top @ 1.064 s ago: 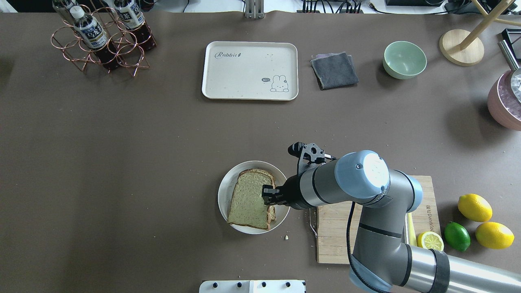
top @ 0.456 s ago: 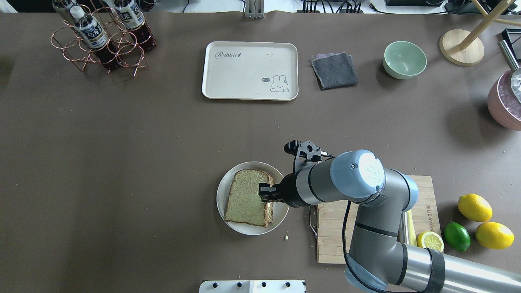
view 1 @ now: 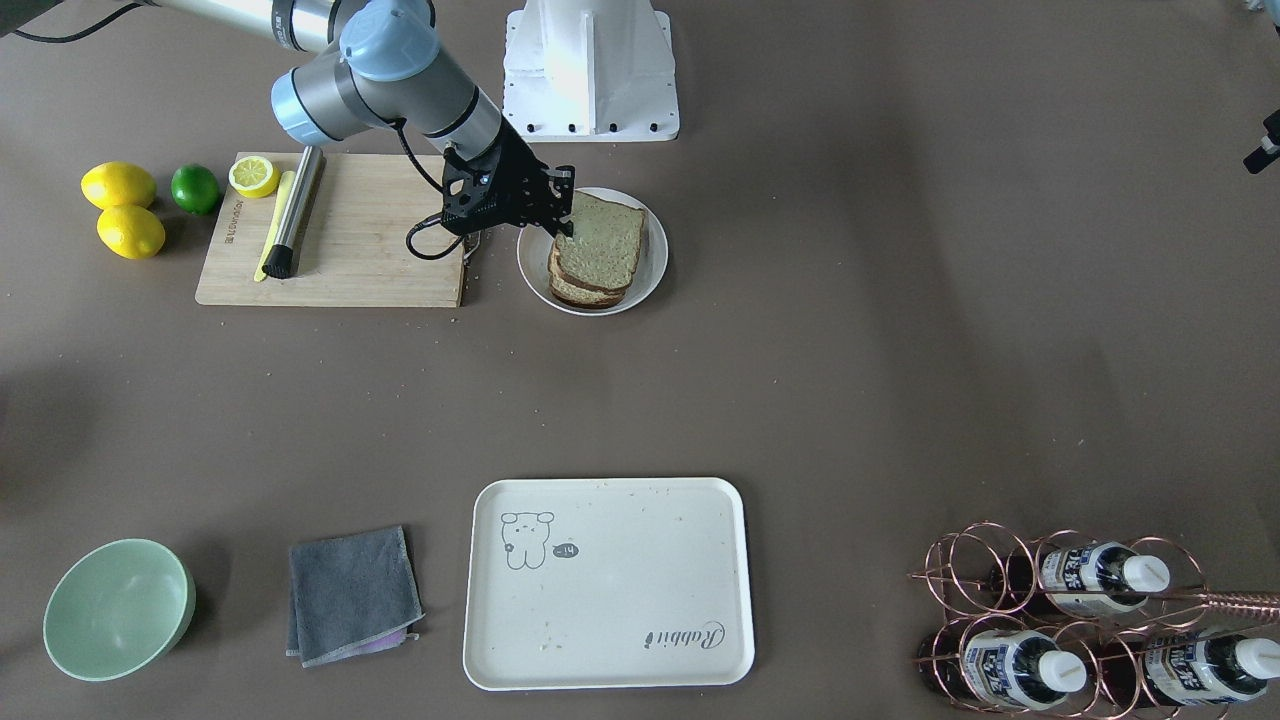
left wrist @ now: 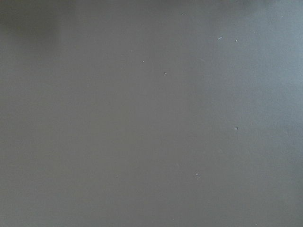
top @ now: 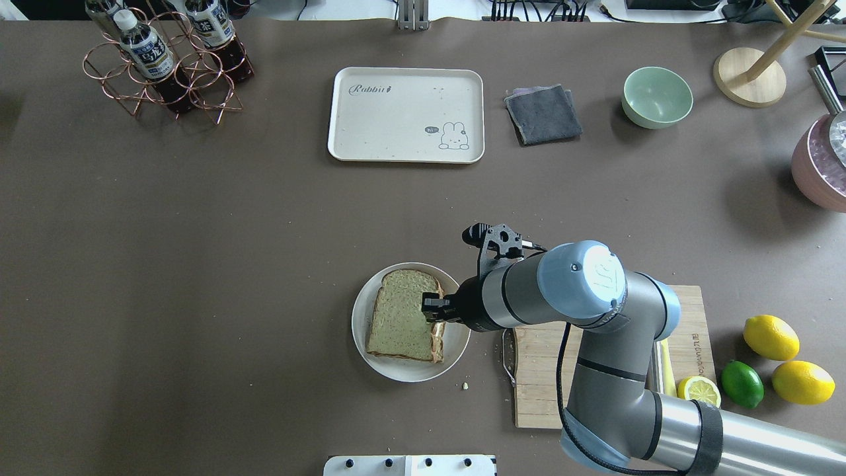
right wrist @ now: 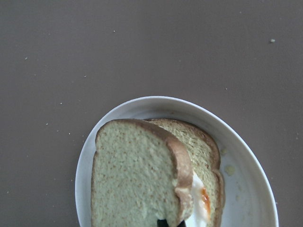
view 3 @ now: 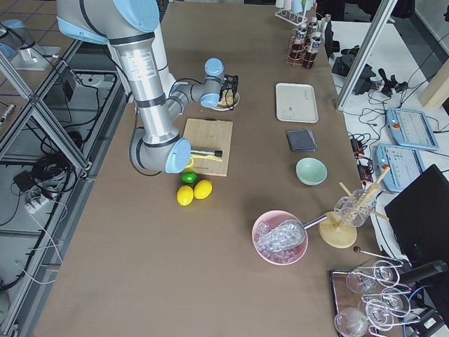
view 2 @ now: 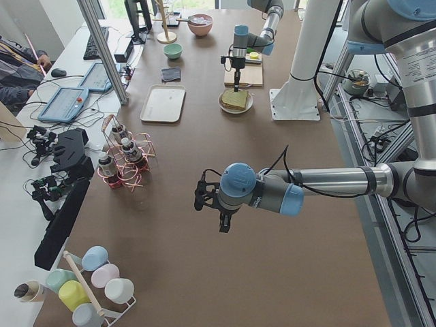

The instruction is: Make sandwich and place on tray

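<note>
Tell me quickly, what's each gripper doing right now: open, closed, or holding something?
Left gripper: empty, above the table; open or closed cannot be told from the side view.
Right gripper: starting to open on the sandwich edge, at the plate.

A robotics lab: a long brown-covered table (view 3: 231,267) stood among silver aluminium frame posts (view 2: 102,48), grey-blue teach pendants (view 2: 65,103), black cables (view 3: 42,168) and a white robot pedestal (view 1: 590,65).

Brown table (top: 198,264) (crumb-flecked); aluminium posts (view 2: 102,48); cabled floor (view 3: 42,281).

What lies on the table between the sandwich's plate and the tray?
Nothing: in the overhead view the brown table between the plate holding the sandwich and the tray is bare.
</note>
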Robot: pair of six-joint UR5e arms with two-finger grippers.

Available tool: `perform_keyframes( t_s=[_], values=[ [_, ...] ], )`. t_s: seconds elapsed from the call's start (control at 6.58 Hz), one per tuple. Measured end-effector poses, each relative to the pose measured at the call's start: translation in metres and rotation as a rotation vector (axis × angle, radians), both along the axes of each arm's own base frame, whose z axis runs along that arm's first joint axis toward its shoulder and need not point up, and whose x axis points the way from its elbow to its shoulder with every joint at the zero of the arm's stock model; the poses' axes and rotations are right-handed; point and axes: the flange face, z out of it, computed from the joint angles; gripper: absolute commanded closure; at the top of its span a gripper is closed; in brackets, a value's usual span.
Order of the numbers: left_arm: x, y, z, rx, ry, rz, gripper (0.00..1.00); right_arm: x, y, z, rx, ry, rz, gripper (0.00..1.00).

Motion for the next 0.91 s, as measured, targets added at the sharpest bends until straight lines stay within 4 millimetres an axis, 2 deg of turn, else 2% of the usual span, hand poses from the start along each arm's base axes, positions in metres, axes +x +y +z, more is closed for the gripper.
perform_keyframes(
  t_s=[0.3, 0.46, 0.61, 0.76, 0.91],
  values=[
    [0.003, -0.003, -0.010, -0.003, 0.007, -0.016, 0.02, 0.005, -0.001, -0.003, -0.002, -0.008, 0.017, 0.00],
    [0.011, -0.008, -0.023, -0.015, 0.017, -0.032, 0.02, 0.014, 0.000, -0.003, 0.000, -0.014, 0.023, 0.00],
    [0.025, -0.015, -0.043, -0.031, 0.033, -0.045, 0.02, 0.031, 0.002, 0.002, 0.001, -0.016, 0.031, 0.00],
    [0.048, -0.020, -0.076, -0.065, 0.058, -0.057, 0.02, 0.055, 0.003, 0.011, -0.002, -0.015, 0.041, 0.00],
    [0.081, -0.021, -0.118, -0.117, 0.096, -0.064, 0.02, 0.079, 0.000, 0.018, -0.010, -0.014, 0.044, 0.00]
  ],
)
